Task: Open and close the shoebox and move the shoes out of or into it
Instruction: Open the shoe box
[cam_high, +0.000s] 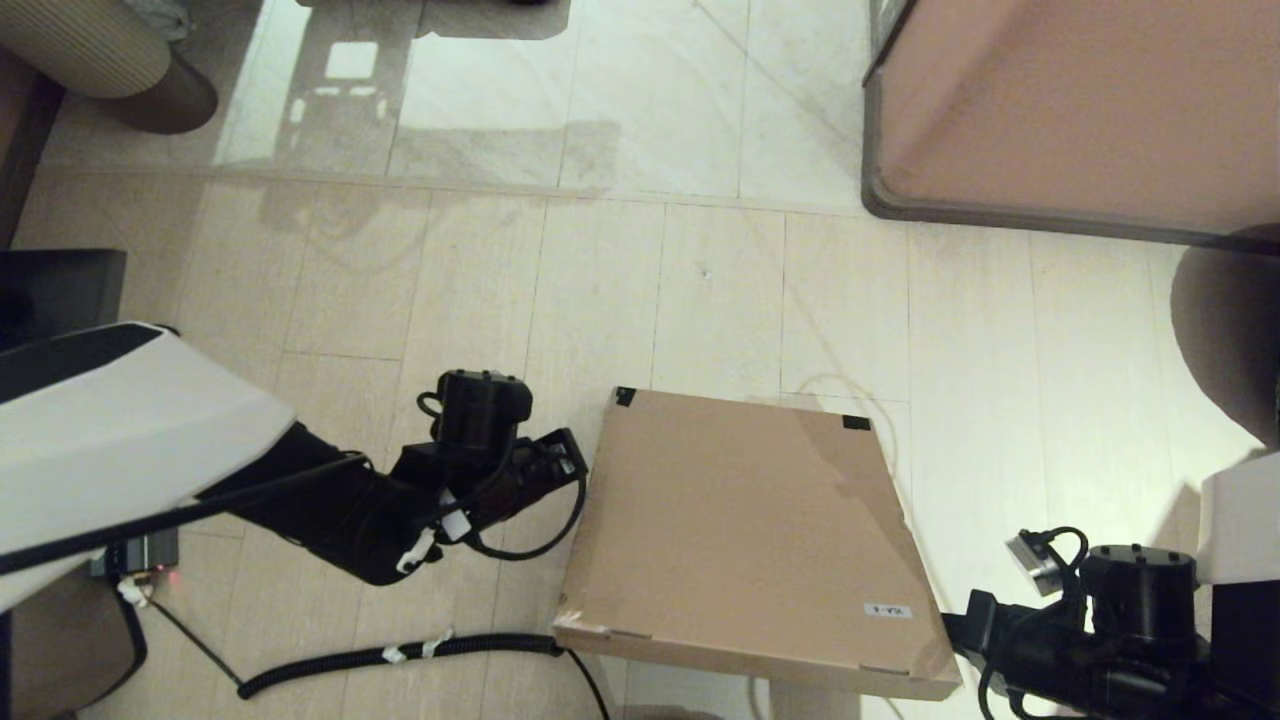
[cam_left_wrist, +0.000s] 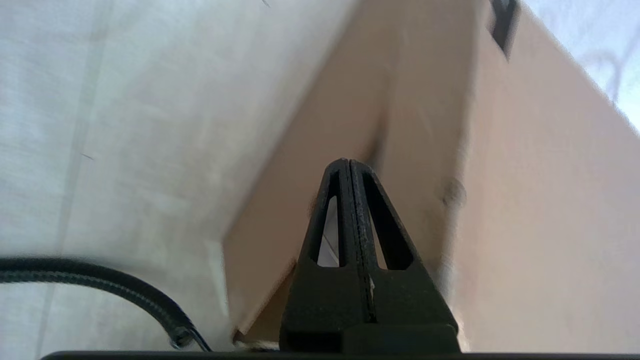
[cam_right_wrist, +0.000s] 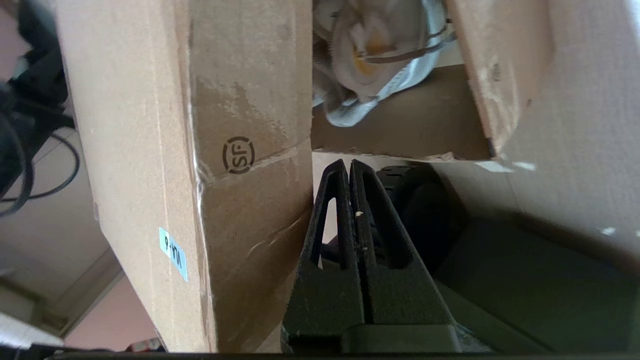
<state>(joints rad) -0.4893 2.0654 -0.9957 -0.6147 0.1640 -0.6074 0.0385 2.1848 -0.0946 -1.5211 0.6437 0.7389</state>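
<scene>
The brown shoebox (cam_high: 740, 520) sits on the floor between my arms, with black tape at its two far lid corners and a white label (cam_high: 887, 610) near the front right. My left gripper (cam_high: 578, 462) is shut and empty, its tips (cam_left_wrist: 348, 162) against the box's left side wall (cam_left_wrist: 525, 200). My right gripper (cam_high: 950, 625) is at the front right corner, shut and empty (cam_right_wrist: 348, 165). From there the lid's side flap (cam_right_wrist: 250, 100) stands away from the box. A white sneaker (cam_right_wrist: 380, 55) shows inside through the gap. The second shoe is hidden.
A large pinkish-brown cabinet (cam_high: 1080, 110) stands at the back right. A black corrugated cable (cam_high: 400, 655) lies on the floor by the box's front left corner. A dark rounded object (cam_high: 1225, 330) is at the right edge. A beige ribbed seat (cam_high: 100, 50) is far left.
</scene>
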